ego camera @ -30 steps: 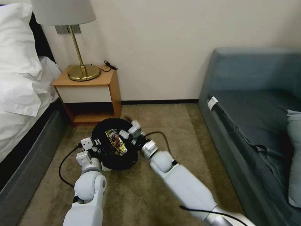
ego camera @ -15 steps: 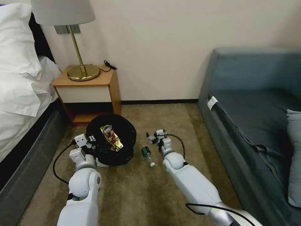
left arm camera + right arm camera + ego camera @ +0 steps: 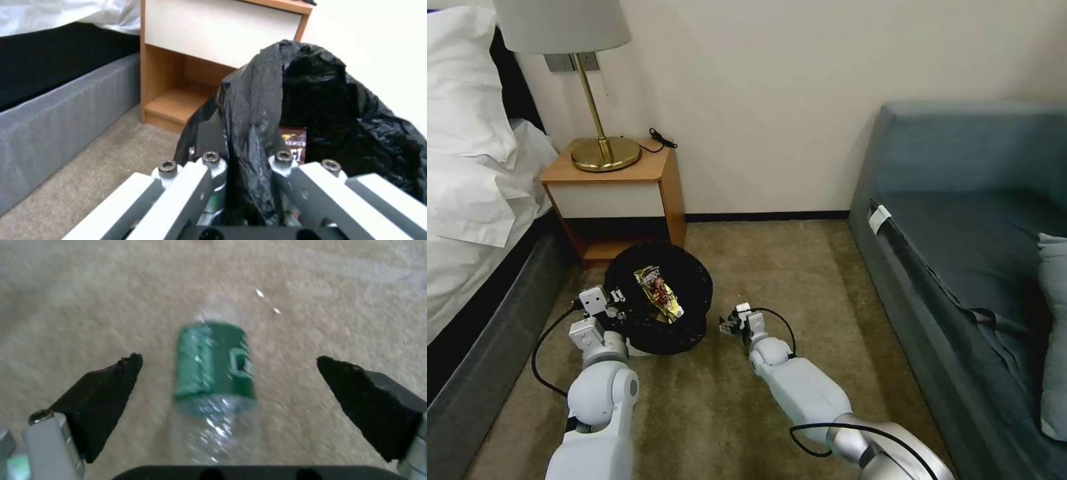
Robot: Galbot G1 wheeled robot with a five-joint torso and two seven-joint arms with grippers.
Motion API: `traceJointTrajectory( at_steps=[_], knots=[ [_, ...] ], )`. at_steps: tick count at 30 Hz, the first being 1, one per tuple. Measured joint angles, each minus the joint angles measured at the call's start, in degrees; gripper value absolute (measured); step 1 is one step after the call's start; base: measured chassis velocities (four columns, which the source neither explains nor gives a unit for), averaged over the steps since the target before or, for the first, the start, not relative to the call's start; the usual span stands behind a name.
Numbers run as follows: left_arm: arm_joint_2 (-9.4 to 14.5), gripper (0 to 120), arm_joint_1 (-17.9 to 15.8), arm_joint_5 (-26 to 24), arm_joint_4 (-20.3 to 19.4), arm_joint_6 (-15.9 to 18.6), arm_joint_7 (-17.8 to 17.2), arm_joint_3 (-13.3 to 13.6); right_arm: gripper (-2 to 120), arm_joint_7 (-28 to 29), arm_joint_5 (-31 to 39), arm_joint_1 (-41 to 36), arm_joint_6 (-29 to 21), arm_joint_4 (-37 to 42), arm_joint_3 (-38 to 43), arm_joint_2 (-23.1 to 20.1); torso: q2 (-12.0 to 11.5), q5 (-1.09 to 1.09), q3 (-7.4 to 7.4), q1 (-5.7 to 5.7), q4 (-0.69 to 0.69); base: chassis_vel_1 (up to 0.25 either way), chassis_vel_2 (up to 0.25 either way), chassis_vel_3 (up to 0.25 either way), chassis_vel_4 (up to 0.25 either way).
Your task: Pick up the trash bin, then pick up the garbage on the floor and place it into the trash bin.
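The trash bin point(image 3: 690, 330), lined with a black bag point(image 3: 311, 86), is held just off the carpet in front of the nightstand. My left gripper point(image 3: 617, 298) is shut on the bag-covered rim point(image 3: 249, 156) at the bin's left side. A brown-yellow snack wrapper point(image 3: 658, 294) lies inside the bin, its edge point(image 3: 293, 144) showing past the bag fold. My right gripper point(image 3: 730, 324) hangs low over the carpet to the right of the bin. It is open point(image 3: 228, 360), and a clear bottle with a green label point(image 3: 216, 361) lies on the floor between its black fingertips point(image 3: 113, 386).
A wooden nightstand point(image 3: 614, 193) with a brass lamp point(image 3: 604, 150) stands against the wall behind the bin. A bed point(image 3: 474, 220) runs along the left and a blue-grey sofa point(image 3: 960, 253) along the right. Open carpet point(image 3: 800, 267) lies between them.
My right arm has swung from over the bin to the right and dropped low over the bottle, which it now covers in the head view. The bin has shifted slightly left.
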Motion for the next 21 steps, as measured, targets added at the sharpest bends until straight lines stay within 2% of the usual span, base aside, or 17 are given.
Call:
traceJointTrajectory(
  at_steps=[8,21],
  knots=[
    [-0.5,5,1.8,0.8,-2.6,0.2,-0.5,-0.1,100,-3.5,-3.6,0.9,2.2,-5.1,2.0,-0.1,0.0,0.01,0.0,0.0,0.01,0.0,0.0,0.0,0.0],
    [-1.0,5,3.4,1.3,-4.3,0.3,-0.6,0.1,100,-8.0,-6.5,-0.3,1.7,-5.0,3.9,-0.2,0.0,0.01,0.0,0.0,0.01,0.0,0.0,0.0,0.0]
  ],
)
